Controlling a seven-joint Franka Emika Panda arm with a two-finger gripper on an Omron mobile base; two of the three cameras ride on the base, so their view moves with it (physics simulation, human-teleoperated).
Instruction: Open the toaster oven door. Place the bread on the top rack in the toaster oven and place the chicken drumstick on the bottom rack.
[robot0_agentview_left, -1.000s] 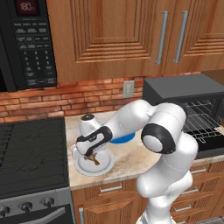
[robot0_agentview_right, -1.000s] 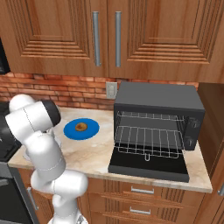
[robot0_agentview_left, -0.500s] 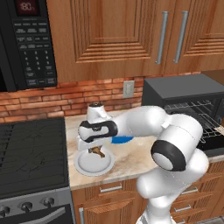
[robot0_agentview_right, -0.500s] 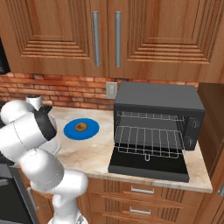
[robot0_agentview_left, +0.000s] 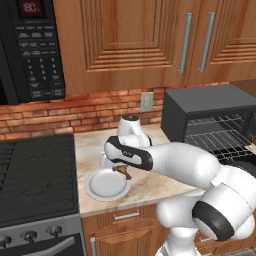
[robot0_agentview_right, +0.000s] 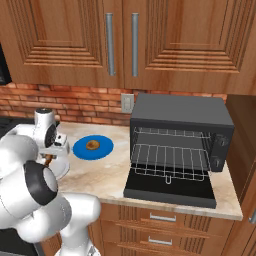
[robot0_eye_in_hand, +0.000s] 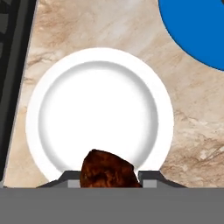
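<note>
A beige marbled counter is being backed by red brick. The knobbly reddish-brown chicken drumstick is being clamped in the half-closed gripper above a round, glossy white plate.

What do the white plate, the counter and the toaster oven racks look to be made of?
White plate: glazed ceramic by its smooth, softly shaded bowl, though plastic is possible. Counter: polished beige stone, marble-like, from the veined mottling. Toaster oven racks: thin silver wire, apparently metal.
</note>
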